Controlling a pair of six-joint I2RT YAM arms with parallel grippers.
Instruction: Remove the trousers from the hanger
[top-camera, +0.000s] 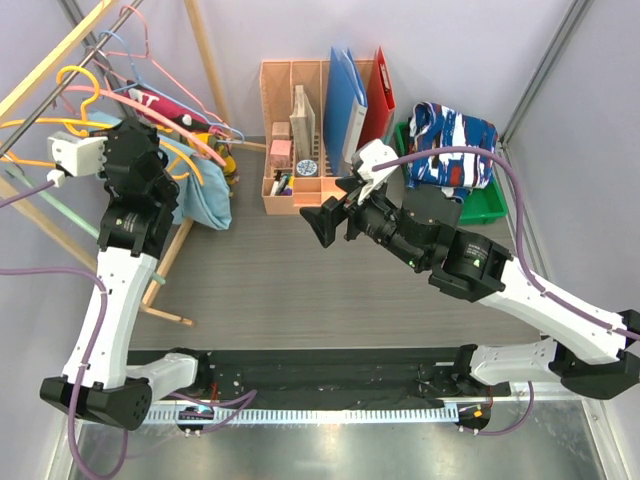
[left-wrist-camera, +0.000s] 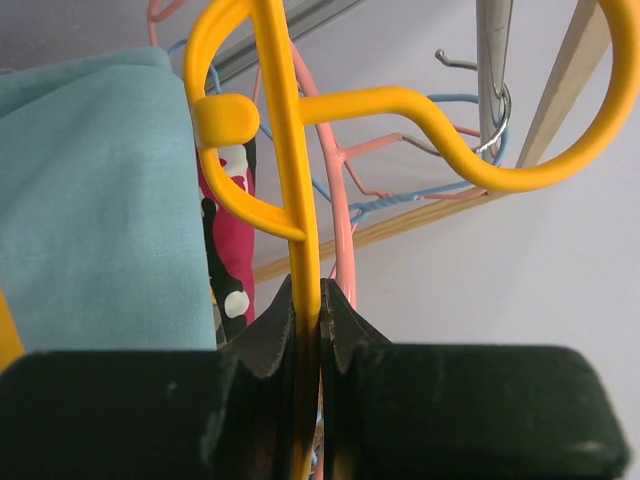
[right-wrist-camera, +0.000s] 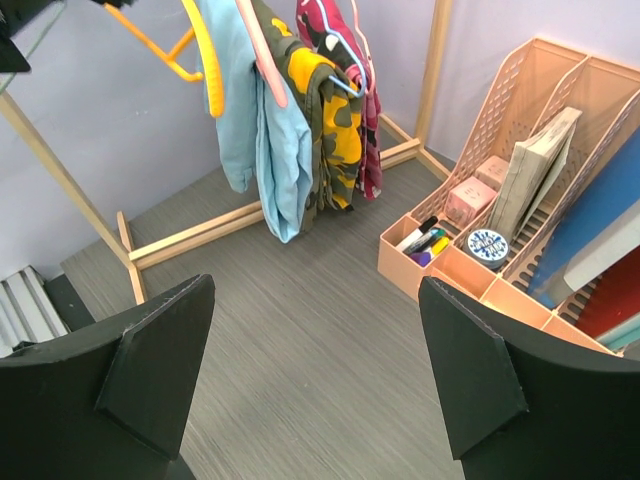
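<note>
Three pairs hang, I count. Where exactly?

At ten o'clock on your grey table (top-camera: 300, 290), the wooden rack (top-camera: 205, 60) carries the plain light blue trousers (right-wrist-camera: 280, 150), the yellow-olive camouflage trousers (right-wrist-camera: 335, 120) and the pink camouflage trousers (right-wrist-camera: 372, 150). The navy-white-red print trousers (top-camera: 455, 145) lie in the green bin (top-camera: 480, 205) at two o'clock. A peach plastic desk organiser (top-camera: 300, 130) stands at twelve.

And my grippers?

Your right gripper (right-wrist-camera: 315, 290) hovers above mid-table, jaws wide apart, holding nothing. Your left gripper (left-wrist-camera: 307, 300) is up at the rack, jaws clamped on the yellow plastic hanger (left-wrist-camera: 275, 120), just beside the light blue cloth.
</note>
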